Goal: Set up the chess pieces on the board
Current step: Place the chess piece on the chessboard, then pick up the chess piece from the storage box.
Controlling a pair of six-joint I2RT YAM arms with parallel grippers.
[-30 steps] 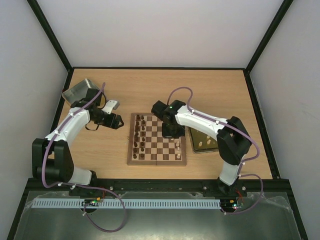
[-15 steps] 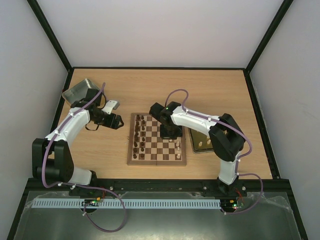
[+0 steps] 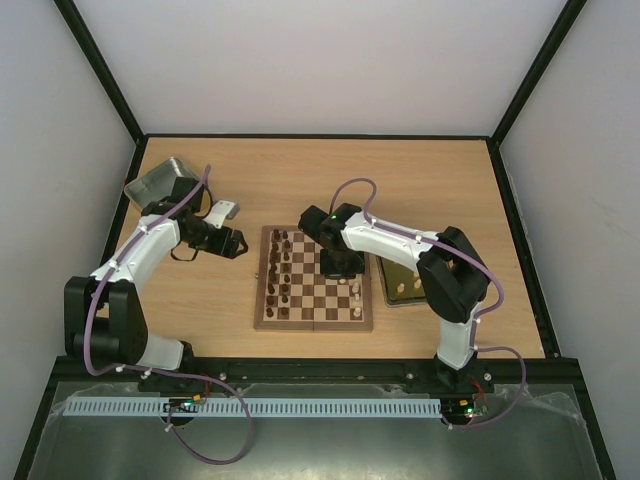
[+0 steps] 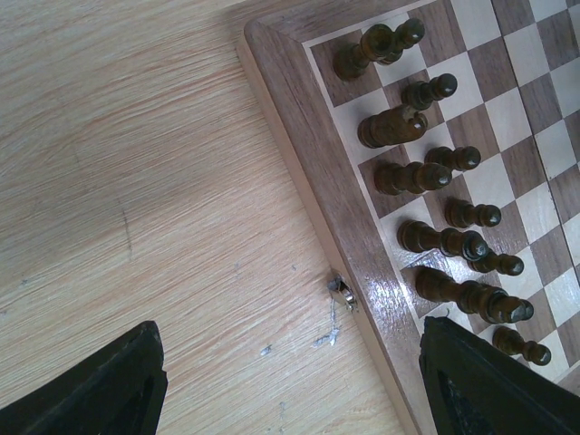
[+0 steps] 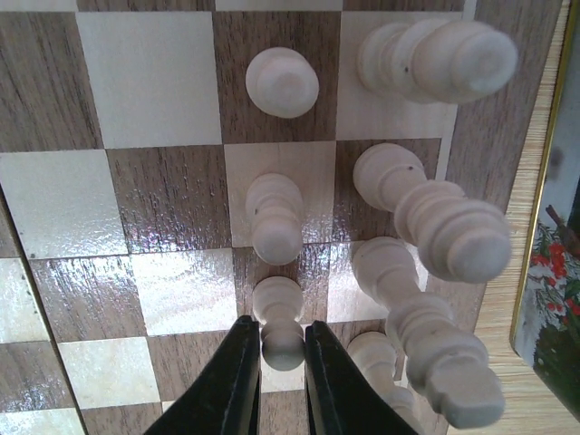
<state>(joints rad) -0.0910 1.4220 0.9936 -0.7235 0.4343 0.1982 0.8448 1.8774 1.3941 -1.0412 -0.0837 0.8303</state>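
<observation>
Right wrist: right claw (image 5: 281, 328) grips a cream pawn (image 5: 277, 304) on the board (image 5: 154, 86); left claw (image 4: 294, 385) gapes.

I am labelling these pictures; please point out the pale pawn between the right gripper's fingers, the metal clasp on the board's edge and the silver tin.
pale pawn (image 5: 283, 344): right wrist view, its round head.
metal clasp (image 4: 342, 292): left wrist view, its middle.
silver tin (image 3: 155, 178): top external view, its inside.

Dark fingers (image 5: 227, 385) closely flank a cream pawn (image 5: 282, 340) standing on the board (image 5: 154, 77) beside other cream pieces (image 5: 453, 236).
</observation>
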